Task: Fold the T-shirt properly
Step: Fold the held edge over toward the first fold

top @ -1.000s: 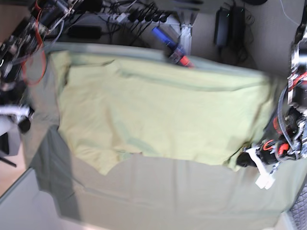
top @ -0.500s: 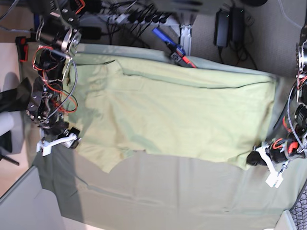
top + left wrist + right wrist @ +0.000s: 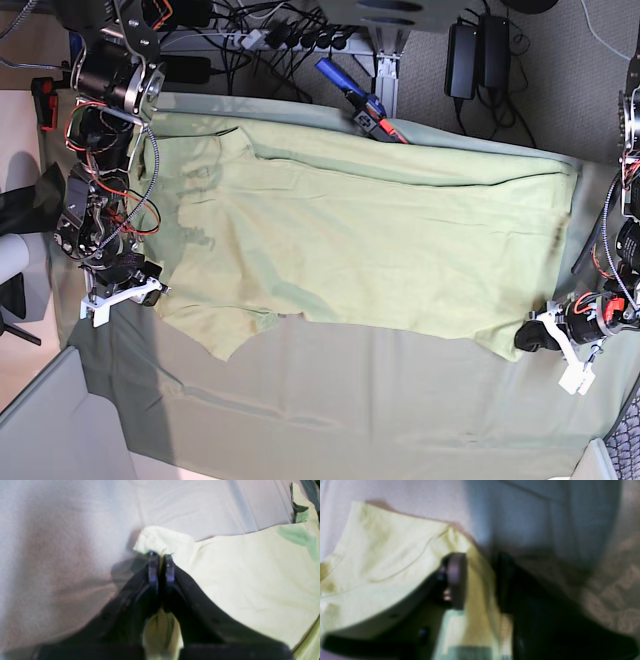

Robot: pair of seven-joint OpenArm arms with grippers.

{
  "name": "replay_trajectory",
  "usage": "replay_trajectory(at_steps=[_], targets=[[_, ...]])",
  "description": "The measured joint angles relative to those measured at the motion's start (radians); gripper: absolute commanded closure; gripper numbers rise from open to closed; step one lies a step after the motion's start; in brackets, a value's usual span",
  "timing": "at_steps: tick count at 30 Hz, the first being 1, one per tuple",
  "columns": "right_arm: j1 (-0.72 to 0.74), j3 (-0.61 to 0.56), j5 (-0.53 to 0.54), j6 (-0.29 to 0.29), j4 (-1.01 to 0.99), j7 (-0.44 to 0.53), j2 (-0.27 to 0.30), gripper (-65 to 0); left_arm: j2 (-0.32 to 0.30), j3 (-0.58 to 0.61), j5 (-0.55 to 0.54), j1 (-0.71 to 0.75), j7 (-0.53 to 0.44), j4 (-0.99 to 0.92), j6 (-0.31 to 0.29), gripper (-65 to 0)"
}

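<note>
Table cloth (image 3: 330,410): grey-green, covers the whole work surface in my base view, as in both earlier frames.

T-shirt (image 3: 370,250): pale yellow-green, spread flat across the middle of the cloth, long axis running left to right on my screen. It reads flatter and more stretched than a second ago, when the picture was smeared with motion. Its near edge lies much as it did half a second ago.

Right gripper (image 3: 480,580): a second ago I could not make it out at the shirt's screen-left corner; half a second ago it was there, and it sits there now (image 3: 150,293). Its fingers stand apart with a fold of shirt fabric between them, not pressed on it.

Left gripper (image 3: 161,566): at the shirt's screen-right near corner (image 3: 530,335), barely shifted since half a second ago. Fingers are together, clamped on the shirt's edge.
</note>
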Motion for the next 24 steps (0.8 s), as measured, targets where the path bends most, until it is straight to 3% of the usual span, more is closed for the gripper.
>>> replay_trajectory(at_steps=[7,13,17,24], targets=[[-0.004,-0.003,0.003,0.001,0.03,-0.042,0.0,-10.1,0.0,0.0,0.0,0.0,0.0,0.0,0.0,0.0],[-0.012,-0.006,0.062,0.018,0.143,-0.179,-0.006,-5.9,-0.007,0.0,0.0,0.0,0.001,0.0,0.0,0.0],[-0.008,-0.006,0.078,0.022,0.203,-0.179,-0.005,0.0,-0.021,0.0,0.001,0.0,0.004,0.0,0.0,0.0],[-0.017,-0.006,0.079,0.022,0.207,-0.182,-0.005,0.0,-0.02,0.0,0.0,0.0,0.004,0.0,0.0,0.0]])
